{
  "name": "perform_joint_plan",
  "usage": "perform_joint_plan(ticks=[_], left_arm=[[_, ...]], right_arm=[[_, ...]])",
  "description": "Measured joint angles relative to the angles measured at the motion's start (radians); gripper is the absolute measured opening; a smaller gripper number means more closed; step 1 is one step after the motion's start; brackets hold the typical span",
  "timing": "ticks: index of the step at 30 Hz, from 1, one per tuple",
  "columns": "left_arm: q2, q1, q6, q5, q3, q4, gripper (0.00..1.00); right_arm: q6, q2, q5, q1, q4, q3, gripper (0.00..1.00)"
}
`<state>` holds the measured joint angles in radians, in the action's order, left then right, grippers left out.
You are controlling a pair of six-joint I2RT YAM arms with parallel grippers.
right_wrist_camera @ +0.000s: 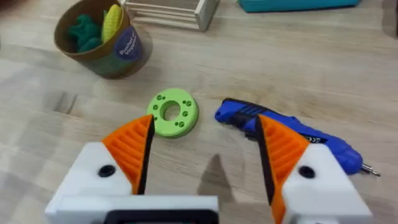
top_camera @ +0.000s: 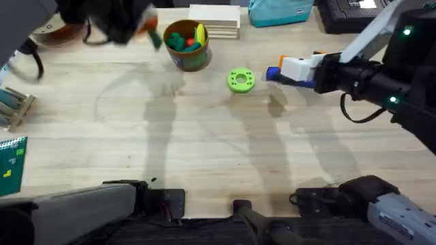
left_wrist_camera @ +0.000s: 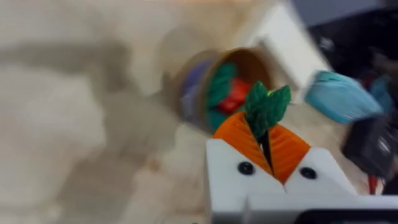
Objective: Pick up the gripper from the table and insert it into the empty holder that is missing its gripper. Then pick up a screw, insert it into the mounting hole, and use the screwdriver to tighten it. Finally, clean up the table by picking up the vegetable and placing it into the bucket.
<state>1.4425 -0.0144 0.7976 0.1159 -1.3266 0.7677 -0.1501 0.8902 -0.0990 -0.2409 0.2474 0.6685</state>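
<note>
My left gripper (left_wrist_camera: 266, 146) is shut on the vegetable (left_wrist_camera: 267, 107), whose green leafy end sticks out past the orange pads. It hangs just beside the bucket (left_wrist_camera: 199, 93), which holds red and green toy produce. Overhead, the left gripper (top_camera: 151, 30) is a dark blur at the bucket's (top_camera: 185, 58) left rim. My right gripper (right_wrist_camera: 205, 146) is open above the table, and the blue screwdriver (right_wrist_camera: 311, 134) lies there partly behind one finger. Overhead, the right gripper (top_camera: 279, 72) hovers over the screwdriver (top_camera: 272, 73). The loose gripper part, the holder and the screw are out of view.
A bright green disc (top_camera: 240, 80) with a hole lies between the bucket and the screwdriver. A pale wooden rack (top_camera: 214, 20) and a teal pouch (top_camera: 279, 10) sit along the back edge. Small items rest at the far left edge (top_camera: 13, 105).
</note>
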Motion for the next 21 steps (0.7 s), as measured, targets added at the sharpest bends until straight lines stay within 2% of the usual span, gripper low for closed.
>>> perform_joint_plan(ticks=[3,4,5,6,9,11,14,21], left_arm=[[0.001,-0.036,-0.149,0.062,-0.009,-0.132,0.018],[0.007,-0.054,-0.224,0.086,-0.009,-0.163,0.018],[0.016,-0.071,-0.301,0.108,-0.009,-0.184,0.018],[0.057,-0.121,-0.541,0.156,-0.009,-0.208,0.018],[0.102,-0.141,-0.692,0.182,-0.008,-0.211,0.018],[0.131,-0.136,-0.757,0.187,-0.008,-0.218,0.017],[0.163,-0.114,-0.812,0.187,-0.008,-0.226,0.017],[0.241,-0.089,-0.855,0.187,-0.008,-0.230,0.017]], right_arm=[[0.000,0.000,0.000,0.000,0.000,0.000,0.874],[0.000,0.000,0.000,0.000,0.000,0.000,0.874],[0.000,0.000,0.000,0.000,0.000,0.000,0.875],[0.000,0.000,0.000,0.000,0.000,0.000,0.875],[0.000,0.000,0.000,0.000,0.000,0.000,0.875],[0.000,0.000,0.000,0.000,0.000,0.000,0.875],[0.000,0.000,0.000,0.000,0.000,0.000,0.876],[0.000,0.000,0.000,0.000,0.000,0.000,0.875]])
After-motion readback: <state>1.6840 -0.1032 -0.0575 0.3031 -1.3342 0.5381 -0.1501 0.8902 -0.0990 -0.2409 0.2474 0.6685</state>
